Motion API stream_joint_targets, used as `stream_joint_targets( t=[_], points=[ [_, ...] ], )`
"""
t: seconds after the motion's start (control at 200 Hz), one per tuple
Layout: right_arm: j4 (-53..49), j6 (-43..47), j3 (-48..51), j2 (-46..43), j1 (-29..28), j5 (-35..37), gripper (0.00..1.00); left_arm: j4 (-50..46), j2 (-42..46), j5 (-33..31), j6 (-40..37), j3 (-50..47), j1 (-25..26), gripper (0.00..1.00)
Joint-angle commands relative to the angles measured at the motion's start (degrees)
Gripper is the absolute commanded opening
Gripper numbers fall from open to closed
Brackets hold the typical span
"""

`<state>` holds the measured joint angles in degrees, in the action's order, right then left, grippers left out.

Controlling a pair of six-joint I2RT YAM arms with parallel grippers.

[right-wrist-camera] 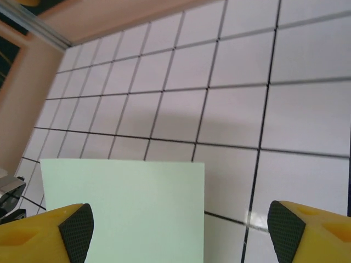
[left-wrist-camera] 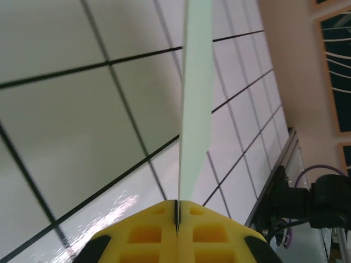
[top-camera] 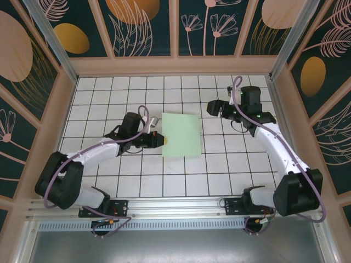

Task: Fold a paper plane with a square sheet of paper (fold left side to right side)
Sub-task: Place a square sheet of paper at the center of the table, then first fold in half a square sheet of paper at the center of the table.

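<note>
Your left end effector (top-camera: 159,139) clamps the square sheet of paper (top-camera: 184,134), which stretches ahead toward your open right end effector (top-camera: 214,108).

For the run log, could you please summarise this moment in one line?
left gripper: shut on left edge of square sheet of paper | right gripper: open, holding nothing | fold: not yet made

A floor of white tiles (top-camera: 219,164) with thin black grid lines forms the work surface, glossy enough to catch glare in the left wrist view. A pale peach frame (top-camera: 175,66) borders it. Dark teal wall panels (top-camera: 145,24) rise around it, drawn with leaves, flowers and orange ovals. A silver rail (top-camera: 175,204) runs along the near edge, beside a grey metal sheet (top-camera: 175,246).
</note>
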<state>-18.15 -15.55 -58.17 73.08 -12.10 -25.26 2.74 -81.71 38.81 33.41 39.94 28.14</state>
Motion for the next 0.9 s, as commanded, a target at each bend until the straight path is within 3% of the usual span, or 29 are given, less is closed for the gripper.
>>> stream_joint_targets(
  t=[0.0,0.385,0.616,0.891],
  points=[
    [4.02,-7.72,4.47,1.07,-0.77,-1.10,0.81,1.93,-2.35,-4.11,3.02,-0.50,0.33,0.00],
    [18.64,-22.22,13.00,13.09,-13.52,-4.24,0.47,-13.17,-8.42,-12.05,-8.58,9.41,0.33,0.00],
    [19.40,-23.46,11.24,18.35,-16.13,-2.92,0.42,-17.82,-11.64,-12.47,-12.83,13.18,0.33,0.00],
    [16.09,-21.27,9.22,17.26,-15.99,-0.68,0.42,-21.60,-12.05,-8.19,-15.52,14.66,0.29,0.00]
  ],
)
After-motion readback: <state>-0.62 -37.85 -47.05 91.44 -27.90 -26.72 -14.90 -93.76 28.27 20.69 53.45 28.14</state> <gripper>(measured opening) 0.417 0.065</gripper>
